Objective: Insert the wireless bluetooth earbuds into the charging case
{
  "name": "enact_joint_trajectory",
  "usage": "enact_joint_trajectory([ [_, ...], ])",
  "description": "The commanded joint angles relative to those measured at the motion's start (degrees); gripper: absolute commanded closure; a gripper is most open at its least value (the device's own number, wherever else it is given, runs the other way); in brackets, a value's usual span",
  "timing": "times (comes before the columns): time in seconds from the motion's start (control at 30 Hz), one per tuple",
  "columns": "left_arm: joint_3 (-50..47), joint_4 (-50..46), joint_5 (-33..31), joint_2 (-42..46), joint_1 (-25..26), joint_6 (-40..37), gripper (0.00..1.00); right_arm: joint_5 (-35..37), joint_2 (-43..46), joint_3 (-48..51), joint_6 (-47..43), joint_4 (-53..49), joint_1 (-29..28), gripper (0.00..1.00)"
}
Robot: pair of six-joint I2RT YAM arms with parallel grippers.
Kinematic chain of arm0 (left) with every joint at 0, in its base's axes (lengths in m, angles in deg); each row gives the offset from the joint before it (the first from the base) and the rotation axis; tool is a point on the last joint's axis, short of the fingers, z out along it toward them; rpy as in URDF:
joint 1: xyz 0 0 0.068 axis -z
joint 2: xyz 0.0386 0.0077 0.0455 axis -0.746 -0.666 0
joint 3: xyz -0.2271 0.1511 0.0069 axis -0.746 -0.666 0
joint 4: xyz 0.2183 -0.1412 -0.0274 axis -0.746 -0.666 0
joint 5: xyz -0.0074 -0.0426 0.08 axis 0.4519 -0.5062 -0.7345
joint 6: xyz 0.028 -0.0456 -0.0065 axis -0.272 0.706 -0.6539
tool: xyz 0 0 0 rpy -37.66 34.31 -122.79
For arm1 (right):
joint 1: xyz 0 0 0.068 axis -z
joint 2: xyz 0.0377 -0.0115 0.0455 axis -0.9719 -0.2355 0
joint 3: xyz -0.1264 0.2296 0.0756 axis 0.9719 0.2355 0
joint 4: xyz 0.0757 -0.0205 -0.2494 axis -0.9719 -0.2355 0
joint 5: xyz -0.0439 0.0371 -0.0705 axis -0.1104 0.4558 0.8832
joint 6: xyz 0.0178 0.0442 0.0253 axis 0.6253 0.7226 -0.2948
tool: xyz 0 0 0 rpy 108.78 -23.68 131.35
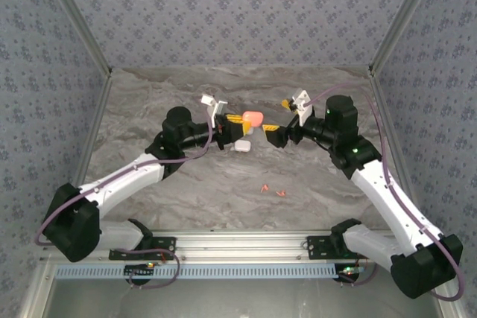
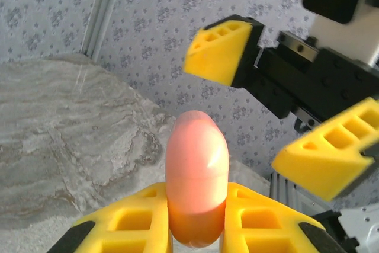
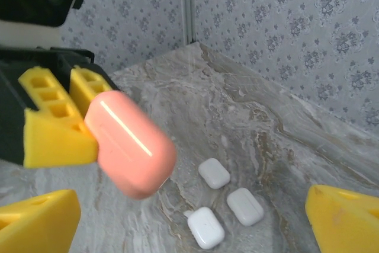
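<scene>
Marbled tabletop lies below; our left gripper clamps the pink charging case aloft, and our right gripper gapes empty beside it. Tiny red earbuds lie nearer us, probably light, slick and fragile; we would pinch their stems.

The charging case is a glossy salmon pink, turning a shade more orange toward its base. The left hand and the right hand both have bright yellow fingers on black bodies. Three small cases on the surface are plain white, and two tiny earbuds show red against it. The surface itself is grey and marbled, with pale and brownish veins. The walls are blue-grey, printed all over with small darker flower sprigs. The arms are white with black joints and trail purple cables. The frame rails are silver.
</scene>
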Motion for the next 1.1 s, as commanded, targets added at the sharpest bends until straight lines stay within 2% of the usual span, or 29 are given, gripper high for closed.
enact_joint_trajectory([
  [0.0, 2.4, 0.4, 1.8, 1.3, 0.8, -6.9, 0.99, -2.1, -1.2, -1.4, 4.6, 1.8, 0.5, 0.0],
  [0.53, 3.3, -1.8, 3.5, 1.1, 1.3, -8.8, 1.0, 3.1, -5.3, -4.0, 6.0, 0.1, 1.7, 0.0],
  [0.87, 4.3, -4.2, 3.5, 0.6, 1.6, -10.4, 1.0, 2.4, -7.1, -6.4, 6.7, -0.8, 3.0, 0.0],
  [1.07, 4.1, -5.0, 1.8, 0.5, 1.7, -10.8, 1.0, 1.7, -5.2, -6.4, 7.0, -1.9, 4.2, 0.0],
])
